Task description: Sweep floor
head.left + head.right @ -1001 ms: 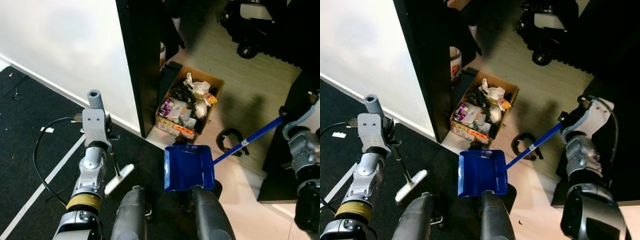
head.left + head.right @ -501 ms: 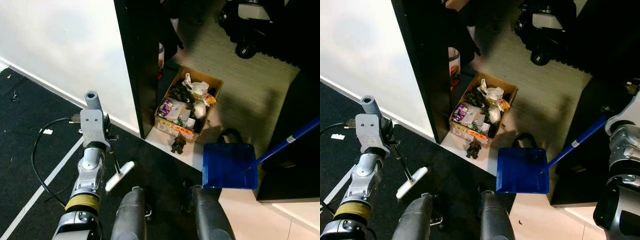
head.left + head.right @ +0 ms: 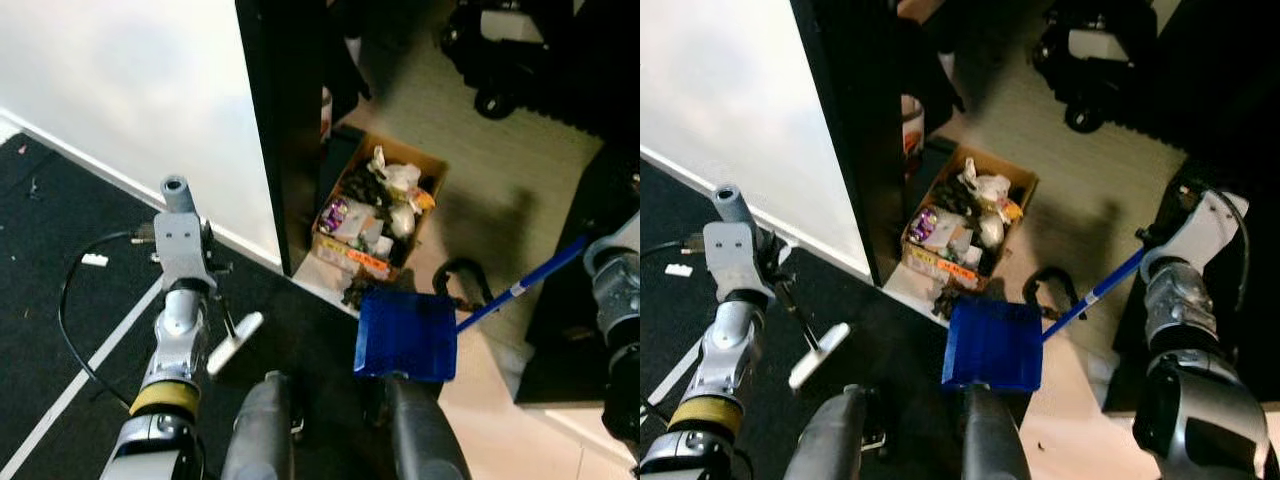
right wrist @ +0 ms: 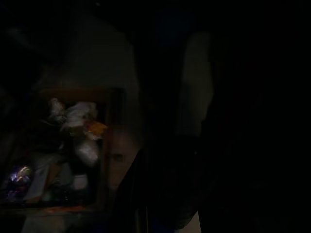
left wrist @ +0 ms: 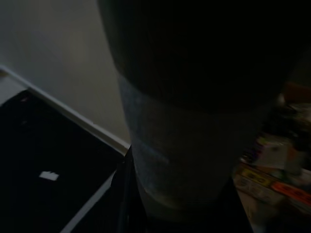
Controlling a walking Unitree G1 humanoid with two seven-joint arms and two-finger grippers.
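A blue dustpan (image 3: 405, 335) lay flat on the floor just in front of the robot's feet, at the edge where the black mat (image 3: 60, 330) met the pale floor (image 3: 470, 170). Its long blue handle (image 3: 520, 287) rose diagonally to the right arm (image 3: 1180, 300), and the right gripper (image 3: 606, 262) seemed to be gripping the handle's upper end, though the fingers themselves could not be made out, so whether they were clenched could not be told. A small dark clump of debris (image 3: 352, 293) sat touching the pan's far edge, between it and a cardboard box (image 3: 380, 205) stuffed with wrappers and crumpled rubbish. The box stood against the foot of a black upright panel (image 3: 285, 130), beside the white wall (image 3: 120, 90). A black loop-shaped object (image 3: 462, 278) lay on the floor just right of the pan.

The left arm (image 3: 175, 320) reached forward over the mat, and a thin dark broom stick (image 3: 800, 310) ran down from near the left gripper (image 3: 205, 268) to a white broom head (image 3: 235, 342) resting on the mat (its grasp was hidden behind the wrist, so that too could not be told). A black cable (image 3: 75, 300) curled across the mat near a white line (image 3: 80, 380). The right wrist view was very dark, showing the box faintly.
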